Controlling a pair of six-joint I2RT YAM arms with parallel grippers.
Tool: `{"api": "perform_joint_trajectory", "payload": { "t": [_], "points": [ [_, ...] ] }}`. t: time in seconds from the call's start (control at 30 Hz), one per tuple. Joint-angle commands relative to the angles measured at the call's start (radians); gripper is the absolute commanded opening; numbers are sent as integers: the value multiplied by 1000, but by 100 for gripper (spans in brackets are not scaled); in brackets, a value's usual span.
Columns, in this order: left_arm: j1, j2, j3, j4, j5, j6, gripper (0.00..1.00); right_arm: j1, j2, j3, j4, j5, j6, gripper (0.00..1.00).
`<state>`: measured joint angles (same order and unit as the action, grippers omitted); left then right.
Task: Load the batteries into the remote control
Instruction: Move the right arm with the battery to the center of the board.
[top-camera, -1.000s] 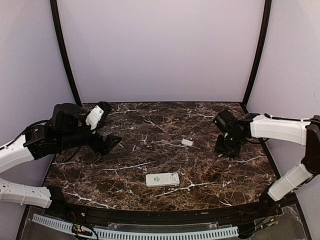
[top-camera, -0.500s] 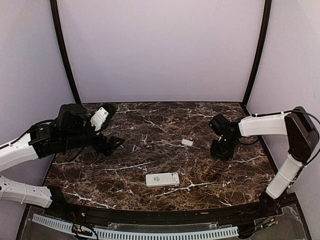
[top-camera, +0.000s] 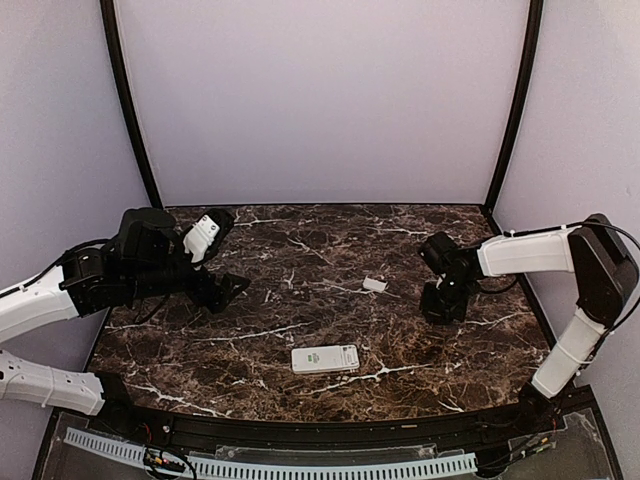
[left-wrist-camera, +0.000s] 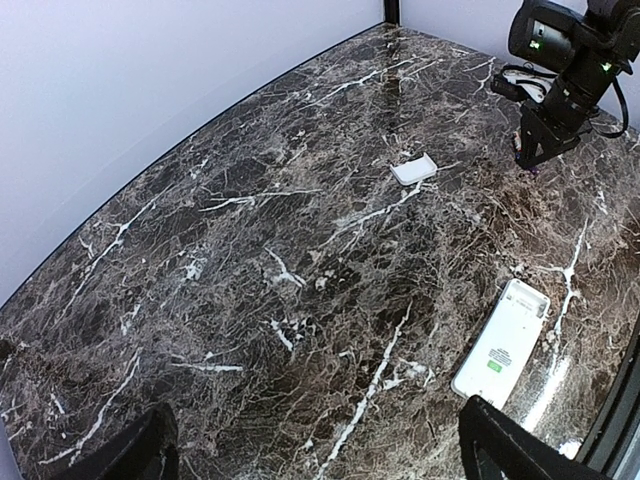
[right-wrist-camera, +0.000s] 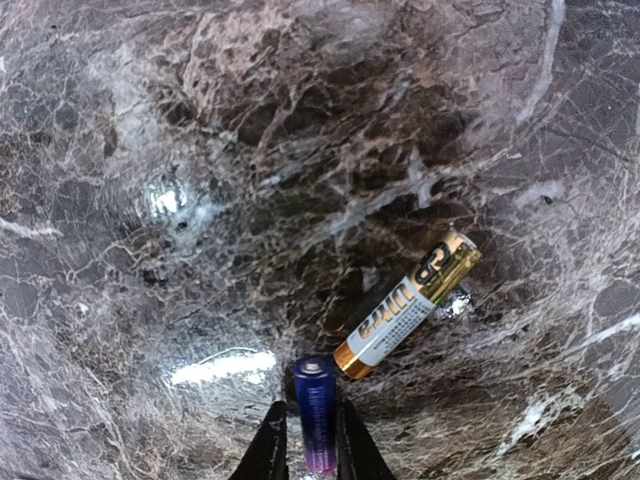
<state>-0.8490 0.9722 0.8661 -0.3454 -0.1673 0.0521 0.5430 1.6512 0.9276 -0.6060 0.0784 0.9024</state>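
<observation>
Marble table carries everything in view. The remote control lies flat near the front edge, roughly midway between the 2 arms, its long side running left to right, with a small green patch showing on its upper face. It is well apart from both grippers. A small white piece lies farther back, between the remote control and the right arm.

The right gripper points down at the table on the right side. In the right wrist view its 2 fingers are drawn in narrow against the sides of the blue battery, which stands between them with its rounded end turned up toward the camera. The gold battery lies on the marble at a slant, its lower end just beside the tip of the blue battery; whether they touch I cannot tell.

The left gripper hangs over the left side of the table, its fingers spread wide apart and holding nothing.
</observation>
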Motion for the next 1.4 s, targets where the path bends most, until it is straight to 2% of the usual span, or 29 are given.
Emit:
{"api": "perform_joint_trajectory", "payload": {
  "t": [0.0, 0.23, 0.4, 0.63, 0.77, 1.13, 1.3, 1.37],
  "points": [
    [1, -16, -17, 17, 24, 17, 97, 6, -21, -32, -18, -24, 1, 14],
    [1, -16, -12, 31, 69, 10, 97, 6, -8, -31, -17, -98, -35, 11],
    [1, -22, -19, 35, 74, 11, 97, 6, 31, -10, -41, -118, -86, 1],
    [1, 18, -22, 41, 97, 20, 96, 5, 71, 28, -84, -102, -153, 0],
    [1, 37, -19, 48, 103, 36, 96, 15, 98, 48, -88, -180, -227, 0],
    [1, 13, -52, 86, 105, 91, 96, 273, 134, 80, -266, -296, -216, 0],
    [1, 0, -60, 86, 90, 70, 96, 340, 146, 99, -340, -293, -214, 0],
    [1, -2, -61, 84, 100, 59, 96, 344, 148, 102, -357, -273, -214, 4]
  ]
}}
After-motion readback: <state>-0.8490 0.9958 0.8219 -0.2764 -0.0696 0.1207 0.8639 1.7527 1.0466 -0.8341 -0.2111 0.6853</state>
